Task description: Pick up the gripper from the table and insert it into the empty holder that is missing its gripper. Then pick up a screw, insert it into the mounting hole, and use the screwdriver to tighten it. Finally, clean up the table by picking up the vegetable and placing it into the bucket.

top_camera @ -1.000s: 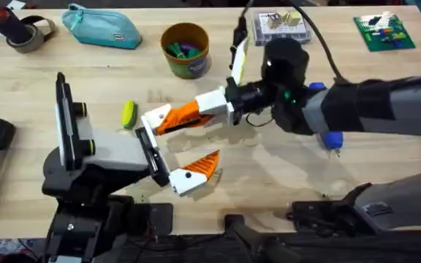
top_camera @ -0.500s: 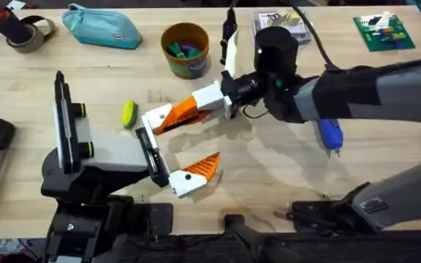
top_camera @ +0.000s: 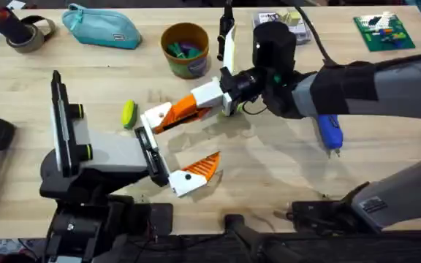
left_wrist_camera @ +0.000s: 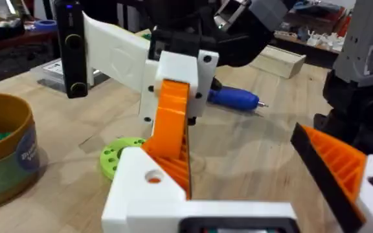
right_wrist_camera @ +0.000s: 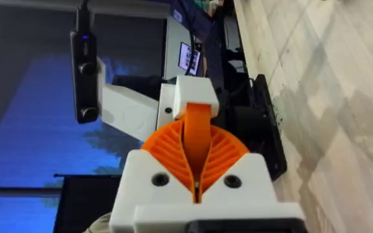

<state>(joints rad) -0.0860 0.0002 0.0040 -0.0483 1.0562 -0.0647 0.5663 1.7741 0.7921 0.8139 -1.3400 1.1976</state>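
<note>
Right arm's fingers (top_camera: pixel 221 95) are clamping the gripper (top_camera: pixel 185 111), its tip touching the empty holder (top_camera: pixel 150 120); left fingers, open and empty.

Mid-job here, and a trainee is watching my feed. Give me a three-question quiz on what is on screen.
1. True or false: the vegetable lies on the table, outside the bucket.
2. What does the right claw hold? A) the gripper B) the vegetable C) nothing
3. Fill in: the blue screwdriver lies on the ___.

Key: 1 true; 2 A; 3 table.
</note>
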